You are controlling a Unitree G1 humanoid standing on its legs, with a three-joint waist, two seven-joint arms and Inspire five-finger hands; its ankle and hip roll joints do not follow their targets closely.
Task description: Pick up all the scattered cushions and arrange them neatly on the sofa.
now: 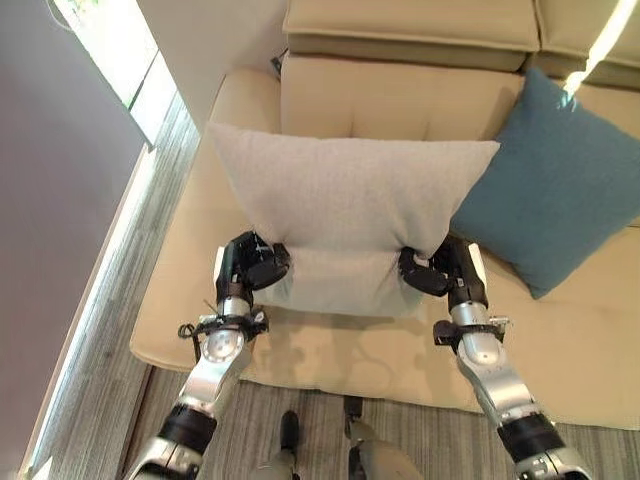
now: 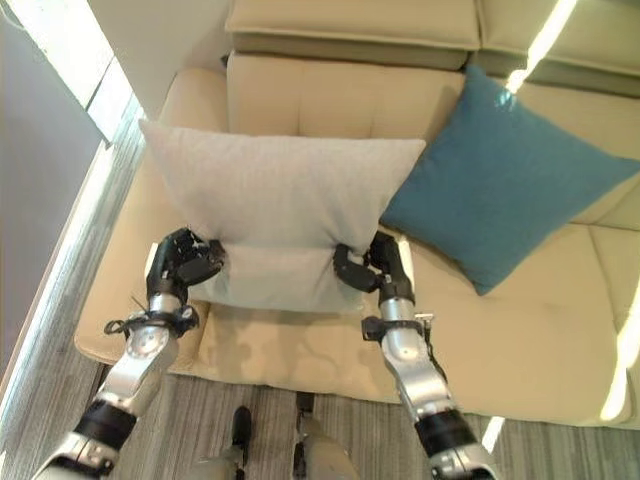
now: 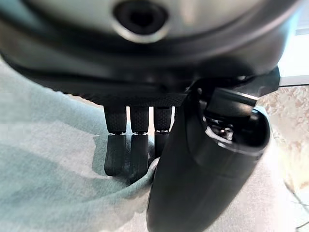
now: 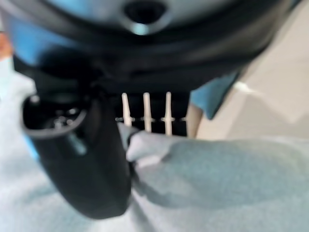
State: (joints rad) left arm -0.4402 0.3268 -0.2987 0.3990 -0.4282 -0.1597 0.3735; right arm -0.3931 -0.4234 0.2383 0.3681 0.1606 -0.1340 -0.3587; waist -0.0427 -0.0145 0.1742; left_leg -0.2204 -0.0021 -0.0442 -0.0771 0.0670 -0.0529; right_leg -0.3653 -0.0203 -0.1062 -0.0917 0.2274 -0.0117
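Note:
A light grey cushion point(image 1: 345, 195) is held up over the beige sofa point(image 1: 400, 350) seat, its top leaning toward the backrest. My left hand point(image 1: 252, 265) pinches the cushion's lower left part, fingers and thumb curled into the fabric point(image 3: 58, 159). At the lower right part my right hand point(image 1: 440, 270) grips the same cushion, thumb pressing cloth point(image 4: 203, 183) against the fingers. A blue cushion point(image 1: 550, 190) leans on the backrest to the right, its corner tucked behind the grey one.
The sofa's left armrest point(image 1: 235, 95) and a white wall lie to the left. Grey wood-look floor point(image 1: 110, 330) runs along the sofa's left side and front. Bare seat point(image 2: 540, 340) spreads below the blue cushion.

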